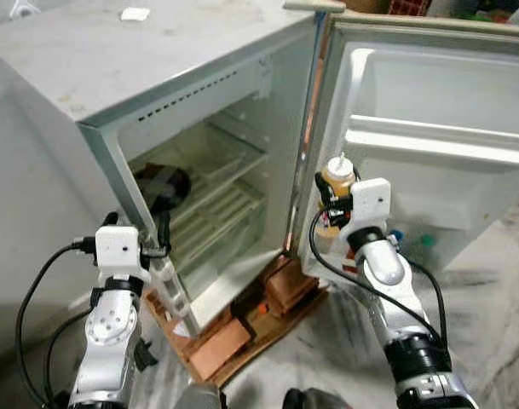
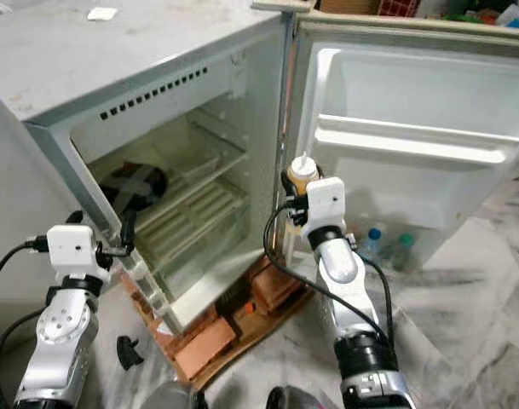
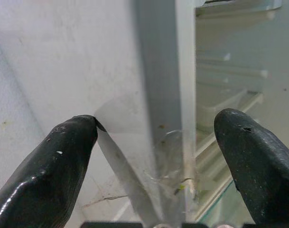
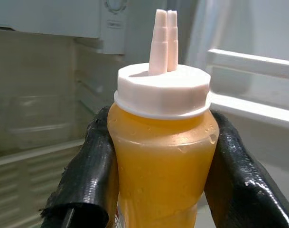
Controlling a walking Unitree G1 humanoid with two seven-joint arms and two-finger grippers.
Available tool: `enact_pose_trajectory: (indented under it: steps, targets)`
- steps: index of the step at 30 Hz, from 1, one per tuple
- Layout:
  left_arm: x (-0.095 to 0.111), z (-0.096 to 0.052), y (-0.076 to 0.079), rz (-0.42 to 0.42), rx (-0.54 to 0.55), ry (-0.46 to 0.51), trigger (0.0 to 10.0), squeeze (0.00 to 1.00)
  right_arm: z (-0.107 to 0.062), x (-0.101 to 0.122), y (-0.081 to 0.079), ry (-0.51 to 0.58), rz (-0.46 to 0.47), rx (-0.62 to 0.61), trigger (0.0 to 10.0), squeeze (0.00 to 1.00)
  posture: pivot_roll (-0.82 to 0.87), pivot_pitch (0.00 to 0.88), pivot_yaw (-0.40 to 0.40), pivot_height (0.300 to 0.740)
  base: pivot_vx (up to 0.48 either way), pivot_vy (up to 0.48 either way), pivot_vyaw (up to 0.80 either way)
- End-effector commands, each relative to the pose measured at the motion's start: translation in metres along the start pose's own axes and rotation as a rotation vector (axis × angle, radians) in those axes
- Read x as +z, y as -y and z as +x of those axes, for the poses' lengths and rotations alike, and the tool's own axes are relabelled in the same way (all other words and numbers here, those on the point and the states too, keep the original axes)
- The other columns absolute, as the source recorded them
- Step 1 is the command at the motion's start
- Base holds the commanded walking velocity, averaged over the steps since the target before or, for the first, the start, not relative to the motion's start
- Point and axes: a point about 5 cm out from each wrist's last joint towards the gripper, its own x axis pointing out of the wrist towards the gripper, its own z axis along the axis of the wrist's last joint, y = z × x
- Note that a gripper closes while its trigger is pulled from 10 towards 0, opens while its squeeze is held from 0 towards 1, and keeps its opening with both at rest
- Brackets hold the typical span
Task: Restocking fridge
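A small grey fridge (image 1: 114, 77) stands with its door (image 1: 438, 136) swung wide to the right. My right gripper (image 1: 329, 200) is shut on an orange sauce bottle (image 4: 161, 156) with a white nozzle cap (image 1: 337, 164), held upright between the fridge opening and the door. Its black fingers (image 4: 89, 175) press both sides of the bottle. My left gripper (image 1: 161, 234) is open at the fridge's left front edge (image 3: 158, 95), one finger (image 3: 54, 171) on each side of that wall. A dark bag (image 1: 161, 187) lies on the upper shelf inside.
Clear and ribbed shelves (image 1: 216, 204) cross the fridge interior. Two bottles with coloured caps (image 2: 387, 243) stand in the door's lower rack, below a white door shelf (image 1: 438, 141). Bricks and cardboard (image 1: 242, 328) prop the fridge base on the marble floor (image 1: 489, 281). A small black object (image 2: 127, 351) lies on the floor.
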Motion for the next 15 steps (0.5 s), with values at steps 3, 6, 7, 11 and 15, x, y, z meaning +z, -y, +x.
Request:
enact_pose_trajectory:
  steps: [3, 6, 7, 11, 15]
  targets:
    - [0.002, 0.001, 0.006, 0.010, -0.045, -0.002, 10.0, 0.00, -0.002, -0.011, 0.005, -0.079, -0.029, -0.027, 10.0, 0.00, 0.13, 0.050, 0.014, 0.740, 0.000, 0.000, 0.00]
    - [-0.001, -0.001, 0.006, 0.015, -0.055, -0.020, 10.0, 0.00, -0.006, -0.023, 0.006, -0.145, -0.044, -0.045, 10.0, 0.00, 0.13, 0.053, 0.015, 0.740, 0.000, 0.000, 0.00]
    - [-0.002, -0.002, 0.006, 0.015, -0.058, -0.023, 10.0, 0.00, -0.007, -0.026, 0.007, -0.165, -0.039, -0.057, 10.0, 0.00, 0.13, 0.053, 0.015, 0.740, 0.000, 0.000, 0.00]
    - [-0.003, -0.006, 0.005, 0.017, -0.067, -0.034, 10.0, 0.00, -0.009, -0.032, 0.016, -0.195, -0.020, -0.119, 10.0, 0.00, 0.14, 0.058, 0.017, 0.740, 0.000, 0.000, 0.00]
    - [-0.003, -0.006, 0.004, 0.020, -0.069, -0.031, 10.0, 0.00, -0.008, -0.031, 0.018, -0.188, -0.024, -0.131, 10.0, 0.00, 0.14, 0.060, 0.018, 0.740, 0.000, -0.159, 0.00]
